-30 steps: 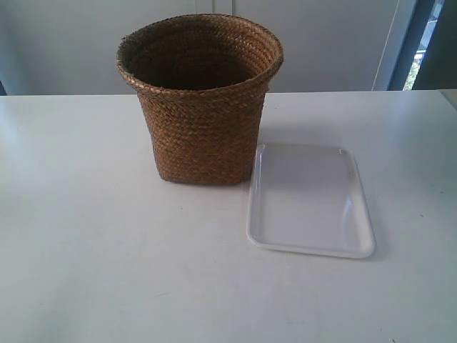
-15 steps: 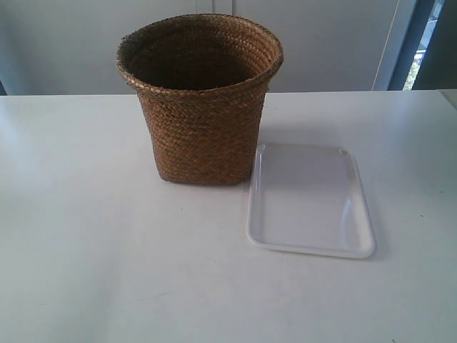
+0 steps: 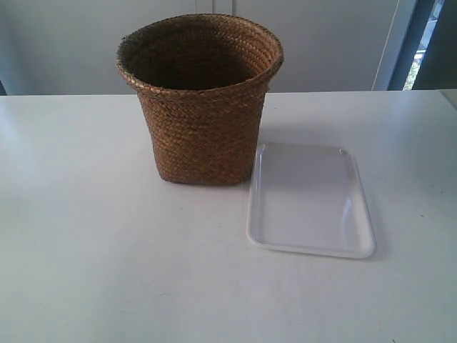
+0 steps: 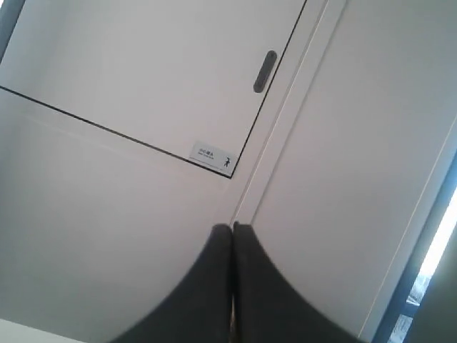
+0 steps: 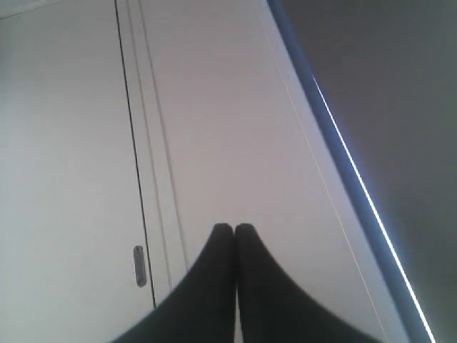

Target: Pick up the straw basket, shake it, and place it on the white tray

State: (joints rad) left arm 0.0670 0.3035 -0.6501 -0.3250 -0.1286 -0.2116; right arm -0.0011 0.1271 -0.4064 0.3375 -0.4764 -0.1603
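One upright straw basket (image 3: 202, 121), white tray (image 3: 308, 204) beside

Basket (image 3: 203, 136) stands upright on the desk (image 3: 93, 250), toward the rear and left of centre. Tray (image 3: 308, 204) lies flat on the desk, right of the basket and nearer the camera, its far left corner just beside the basket's base.

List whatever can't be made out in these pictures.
1. Exterior view: the floor of the straw basket and anything inside it, hidden by its own front wall and dark interior.
2. Exterior view: both arms, out of frame.
3. Left wrist view: the label on the wall, print too small to read.
4. Wrist views: left gripper and right gripper face wall panels, so neither shows the straw basket or white tray.
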